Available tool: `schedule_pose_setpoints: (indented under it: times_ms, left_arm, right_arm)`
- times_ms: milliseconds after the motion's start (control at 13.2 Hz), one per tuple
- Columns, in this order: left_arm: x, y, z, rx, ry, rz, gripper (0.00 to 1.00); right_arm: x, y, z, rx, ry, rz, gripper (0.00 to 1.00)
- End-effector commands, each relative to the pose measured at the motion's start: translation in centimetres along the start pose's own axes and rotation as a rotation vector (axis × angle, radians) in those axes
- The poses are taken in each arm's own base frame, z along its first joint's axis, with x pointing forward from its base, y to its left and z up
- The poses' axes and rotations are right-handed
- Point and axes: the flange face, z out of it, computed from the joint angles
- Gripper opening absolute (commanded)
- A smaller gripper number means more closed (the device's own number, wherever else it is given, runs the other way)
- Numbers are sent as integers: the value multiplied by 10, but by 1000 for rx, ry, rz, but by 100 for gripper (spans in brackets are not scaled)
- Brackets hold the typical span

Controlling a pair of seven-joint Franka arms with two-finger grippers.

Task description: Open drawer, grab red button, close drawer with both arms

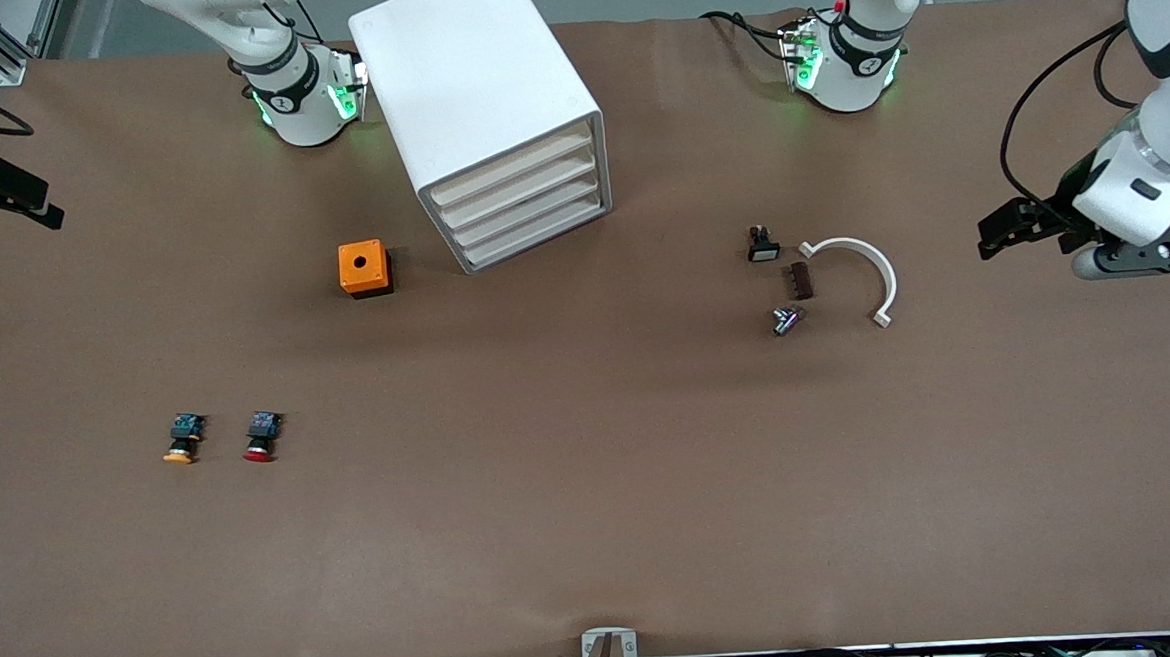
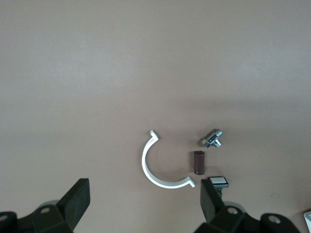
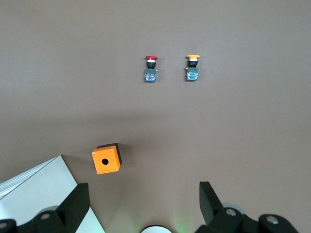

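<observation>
The white cabinet (image 1: pixel 477 84) stands between the arms' bases. Its four beige-fronted drawers (image 1: pixel 523 197) are all shut. The red-capped button (image 1: pixel 261 437) (image 3: pixel 151 69) lies on its side on the table, nearer the front camera, toward the right arm's end. My right gripper (image 3: pixel 144 189) hangs open and empty high over the table beside the cabinet. Only its black tip (image 1: pixel 38 209) shows in the front view. My left gripper (image 1: pixel 991 237) (image 2: pixel 145 187) is open and empty, up over the left arm's end.
An orange-yellow-capped button (image 1: pixel 182 439) lies beside the red one. An orange cube with a round hole (image 1: pixel 365 268) sits by the cabinet. Toward the left arm's end lie a white C-shaped clamp (image 1: pixel 858 274), a brown piece (image 1: pixel 801 280), a metal bolt (image 1: pixel 787 320) and a small black switch (image 1: pixel 762 245).
</observation>
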Motion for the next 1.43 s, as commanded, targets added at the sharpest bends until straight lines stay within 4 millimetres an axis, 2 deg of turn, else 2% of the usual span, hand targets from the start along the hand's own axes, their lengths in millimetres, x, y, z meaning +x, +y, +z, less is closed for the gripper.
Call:
schedule_pose_setpoints:
  times_ms: [0,302,528,1057,1358]
  left_arm:
    - [5,3,-3,14,12,18,100]
    - [8,-1,-11,13,27,11,100]
    - [7,-5,-18,13,34,0,100]
    - [-18,-10,-79,17,-38,-13,100]
    - [-13,-10,-73,13,-37,-17,100]
  right_arm:
    - [-18,0,1,-1,2,-10,100]
    - [-24,-6,4,-22,9,-28,100]
    - [-22,-4,3,-35,31,-30,100]
    - [-21,-6,2,-36,38,-30,100]
    - [-22,-8,3,-28,32,-26,100]
